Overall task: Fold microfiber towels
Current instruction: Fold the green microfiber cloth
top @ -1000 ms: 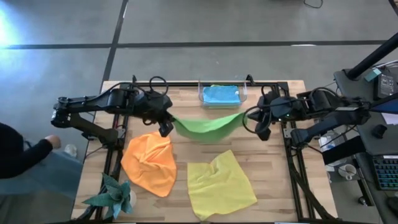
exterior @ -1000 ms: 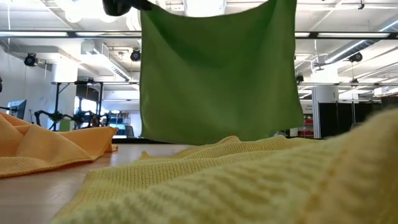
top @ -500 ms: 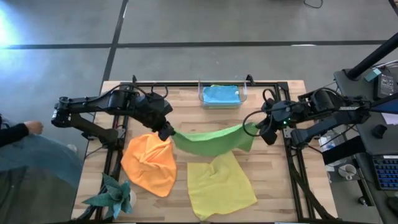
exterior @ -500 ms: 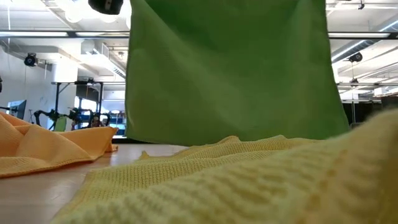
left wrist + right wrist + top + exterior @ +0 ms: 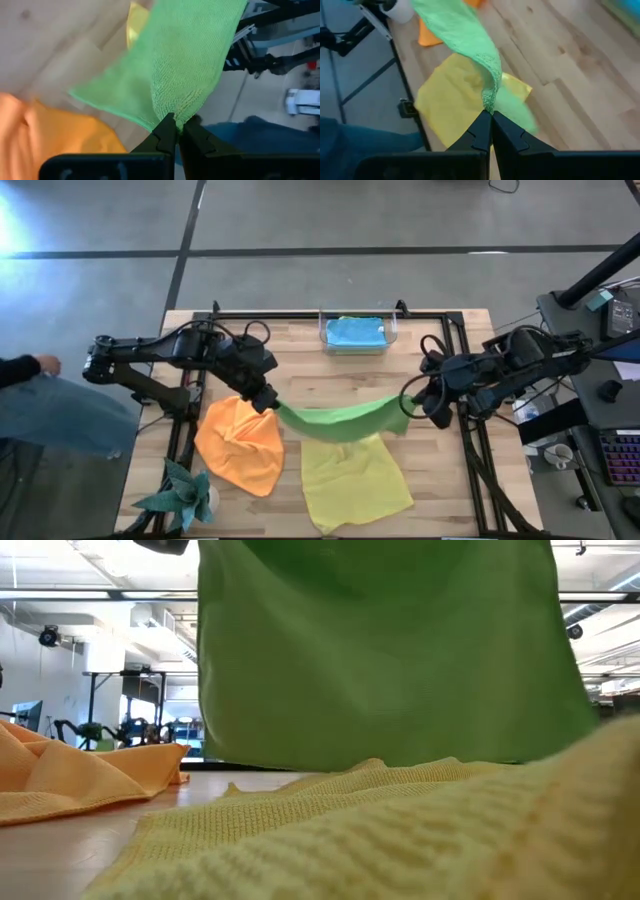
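Desk (image 5: 300,345): wooden, yellow towel (image 5: 352,480) below.
Left pincer (image 5: 266,402): pinching green towel (image 5: 335,418) corner.
Right pincer (image 5: 412,406): pinching opposite corner.
Risk: hem may snag yellow towel.

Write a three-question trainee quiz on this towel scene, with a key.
1. True or false: the green towel lies flat on the table.
2. Which towel sits in the clear bin at the far edge? A) orange B) blue C) yellow
3. Fill in: the left gripper and right gripper each pinch one ____ of the green towel.

Key
1. False: it hangs stretched between the two shut grippers, above the yellow towel.
2. B: the blue towel. The orange towel lies crumpled on the table near the left gripper.
3. Corner.
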You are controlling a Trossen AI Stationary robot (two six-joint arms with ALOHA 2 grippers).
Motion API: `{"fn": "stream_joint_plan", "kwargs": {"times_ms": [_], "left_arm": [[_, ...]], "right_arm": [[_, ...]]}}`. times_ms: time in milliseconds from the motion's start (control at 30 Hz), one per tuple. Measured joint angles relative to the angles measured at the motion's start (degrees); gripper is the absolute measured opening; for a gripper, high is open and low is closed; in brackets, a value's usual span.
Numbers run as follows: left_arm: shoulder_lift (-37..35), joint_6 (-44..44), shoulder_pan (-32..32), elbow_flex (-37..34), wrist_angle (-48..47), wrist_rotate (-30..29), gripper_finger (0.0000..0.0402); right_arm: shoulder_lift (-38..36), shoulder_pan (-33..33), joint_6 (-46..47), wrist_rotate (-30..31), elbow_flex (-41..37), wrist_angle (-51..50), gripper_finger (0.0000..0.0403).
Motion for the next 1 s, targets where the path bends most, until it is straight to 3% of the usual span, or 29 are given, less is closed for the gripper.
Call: {"fn": "stream_joint_plan", "kwargs": {"times_ms": [133,300,400,500,733,1000], "left_arm": [[0.4,6.4,0.7,-0.7,-0.6,-9.8,0.0],[1.5,13.6,2.8,-3.9,-3.1,-32.4,0.0],[2.7,16.6,5.0,-7.5,-0.2,-39.6,0.0],[4.5,18.4,7.2,-12.0,2.4,-40.7,0.0],[11.2,24.4,10.6,-21.0,19.3,-43.7,0.0],[18.5,32.4,12.2,-21.7,22.7,-45.1,0.0]], "right_arm": [[0.9,-2.5,1.6,3.9,-1.5,-5.7,0.0009],[1.9,-7.5,7.0,12.8,-6.7,-11.4,0.0008],[1.9,-11.7,7.7,17.1,-12.0,-9.2,0.0008],[1.9,-15.1,5.4,17.6,-18.4,-2.1,0.0008],[2.2,-22.1,-5.6,17.7,-32.5,16.8,0.0008],[2.1,-26.4,-13.4,17.2,-39.9,21.4,0.0008]]}}
